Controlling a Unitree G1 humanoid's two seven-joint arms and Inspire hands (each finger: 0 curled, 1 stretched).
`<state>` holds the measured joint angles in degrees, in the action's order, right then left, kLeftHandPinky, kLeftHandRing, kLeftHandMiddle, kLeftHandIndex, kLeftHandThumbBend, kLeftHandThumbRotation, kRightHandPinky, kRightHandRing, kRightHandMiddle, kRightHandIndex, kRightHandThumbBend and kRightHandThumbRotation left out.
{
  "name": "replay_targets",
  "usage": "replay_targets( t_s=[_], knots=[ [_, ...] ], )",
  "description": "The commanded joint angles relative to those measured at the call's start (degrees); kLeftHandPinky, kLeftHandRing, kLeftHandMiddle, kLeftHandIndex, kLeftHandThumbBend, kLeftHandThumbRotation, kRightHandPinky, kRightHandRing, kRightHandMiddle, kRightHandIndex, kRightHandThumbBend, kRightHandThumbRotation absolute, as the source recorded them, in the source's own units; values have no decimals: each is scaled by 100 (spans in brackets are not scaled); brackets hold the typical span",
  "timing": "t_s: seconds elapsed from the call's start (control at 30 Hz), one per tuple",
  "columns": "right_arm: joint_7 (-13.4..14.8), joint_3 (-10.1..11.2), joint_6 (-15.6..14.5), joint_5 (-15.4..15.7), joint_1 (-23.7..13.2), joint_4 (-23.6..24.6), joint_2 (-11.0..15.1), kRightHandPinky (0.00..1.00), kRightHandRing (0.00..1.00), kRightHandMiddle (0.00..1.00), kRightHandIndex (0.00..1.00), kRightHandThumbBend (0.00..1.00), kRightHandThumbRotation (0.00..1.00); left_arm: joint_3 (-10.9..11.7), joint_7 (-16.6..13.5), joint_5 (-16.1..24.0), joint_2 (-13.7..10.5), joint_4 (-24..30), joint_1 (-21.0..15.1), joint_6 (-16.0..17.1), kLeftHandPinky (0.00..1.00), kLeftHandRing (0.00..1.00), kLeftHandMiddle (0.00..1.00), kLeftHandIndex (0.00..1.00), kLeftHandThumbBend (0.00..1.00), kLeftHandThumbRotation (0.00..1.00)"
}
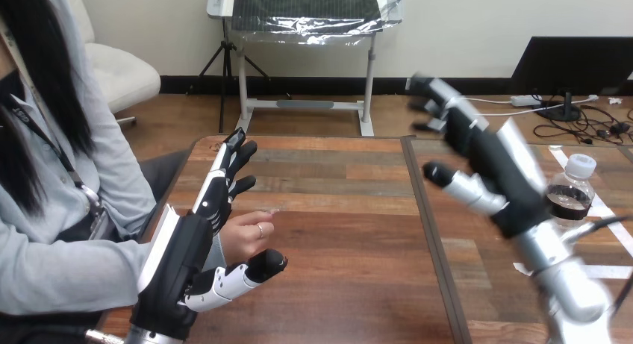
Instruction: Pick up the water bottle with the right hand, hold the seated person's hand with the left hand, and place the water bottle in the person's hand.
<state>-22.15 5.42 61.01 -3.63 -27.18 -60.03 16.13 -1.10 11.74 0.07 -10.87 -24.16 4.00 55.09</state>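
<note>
Robot hand wise, both are up over the big wooden desk [336,232], which has a dark seam running front to back down its middle. Biggest of the two in the head view is the right robot hand [485,154]: it's raised off the desk on the right side, wide open, fingers [429,86] spread and reaching away from the robot, thumb sticking out to the left, and there's nothing in it. Then the left robot hand [186,254] near the desk's left edge is also open, with straight fingers pointing away up the desk and the thumb [254,273] jutting out to the right lower down. The person's hand [242,236] comes in from the left and rests on the desk, showing in that gap from this view. Nothing is curled round it, so it's not held, and honestly I can't tell if they actually touch. Smallest thing is the water bottle [571,191], clear with a white cap [581,165] and a dark band. It's standing upright on the desk at the far right, just behind the right wrist, which covers its lower part. The right fingers are well up and to the left of it.
</note>
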Motion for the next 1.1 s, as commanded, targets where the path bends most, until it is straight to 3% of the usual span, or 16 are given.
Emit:
replay_targets(
  t_s=[0.0, 0.37, 0.6, 1.07],
  knots=[
    [119, 266, 26, -138, -867, -3, 336, 85, 92, 94, 94, 100, 76, 79, -4, -81, -31, 8, -402, 69, 90, 98, 100, 100, 100, 70],
    [358, 409, -101, -29, -1203, -154, 740, 90, 94, 94, 95, 100, 73, 93, -25, -74, -23, 43, -372, 54, 90, 97, 99, 100, 100, 70],
    [472, 524, -299, -112, -1426, -256, 913, 93, 94, 94, 94, 100, 68, 132, -75, -4, -23, 34, -361, 83, 89, 97, 98, 100, 100, 71],
    [696, 794, -704, -207, -1786, -425, 1129, 100, 96, 92, 94, 100, 51, 94, 79, -233, -40, 42, -334, 86, 90, 98, 99, 100, 100, 70]
  ],
)
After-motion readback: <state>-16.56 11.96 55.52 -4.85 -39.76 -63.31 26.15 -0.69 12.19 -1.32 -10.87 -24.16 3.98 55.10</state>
